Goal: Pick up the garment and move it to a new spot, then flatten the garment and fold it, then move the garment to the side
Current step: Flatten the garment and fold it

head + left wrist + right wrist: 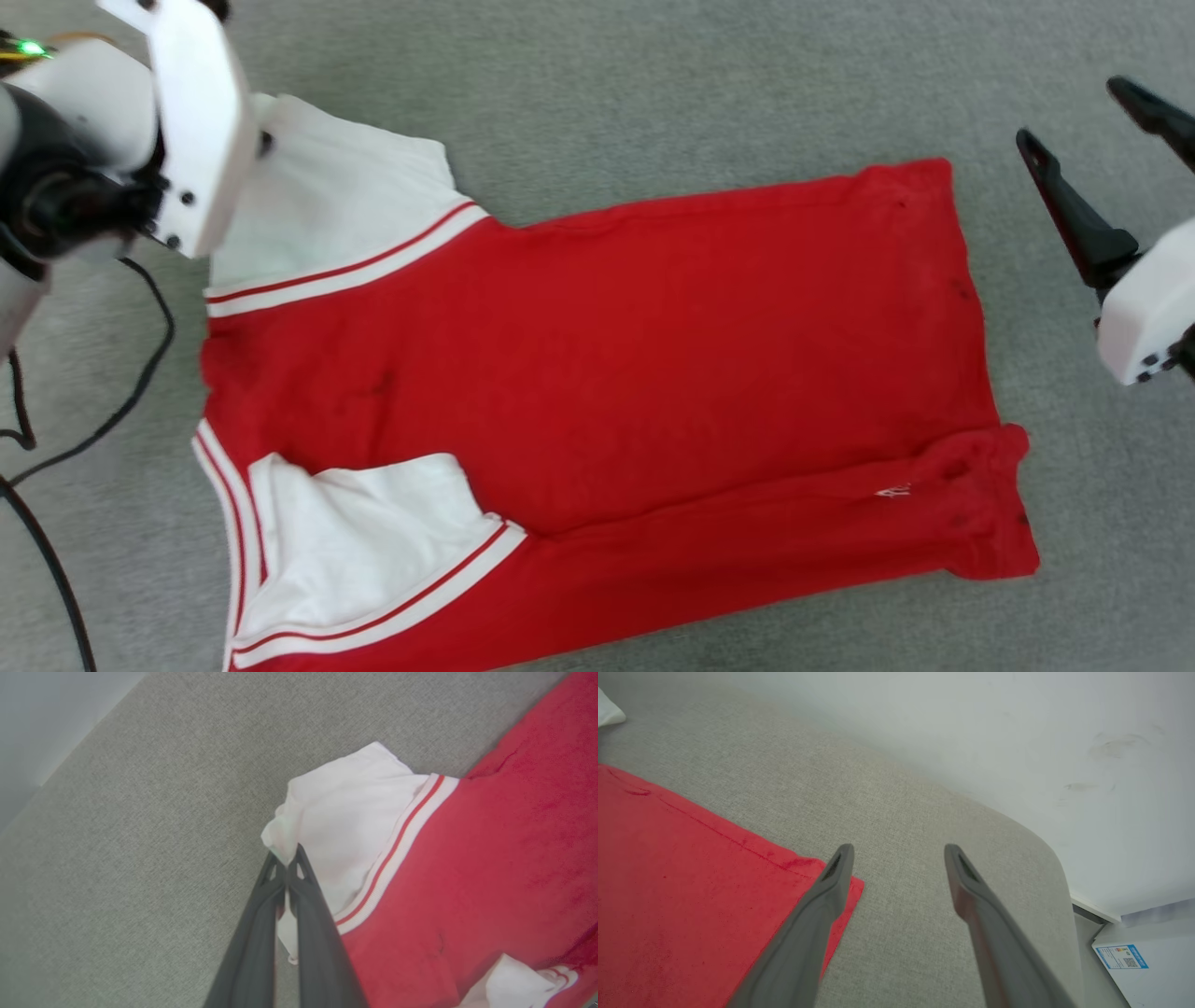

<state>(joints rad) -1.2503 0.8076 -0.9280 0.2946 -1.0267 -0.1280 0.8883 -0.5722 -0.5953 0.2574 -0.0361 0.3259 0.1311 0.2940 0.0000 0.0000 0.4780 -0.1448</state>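
Note:
The garment [597, 355] lies spread on a grey fabric surface, plain red face up, collar end to the left and hem to the right. Its near long edge is folded over, with one white sleeve [364, 532] lying on the red. In the left wrist view my left gripper [287, 856] is shut on the edge of the far white sleeve [341, 816], pinching a small fold. In the head view the left arm's white housing [196, 121] covers that spot. My right gripper [1072, 112] hangs open beside the hem's far corner [845, 891], with nothing between its fingers [899, 851].
Black cables [140, 373] trail over the grey surface [653, 93] at the left. In the right wrist view the surface ends in a rounded edge [1045, 858] against a pale wall, and a white labelled box [1134, 961] sits beyond it.

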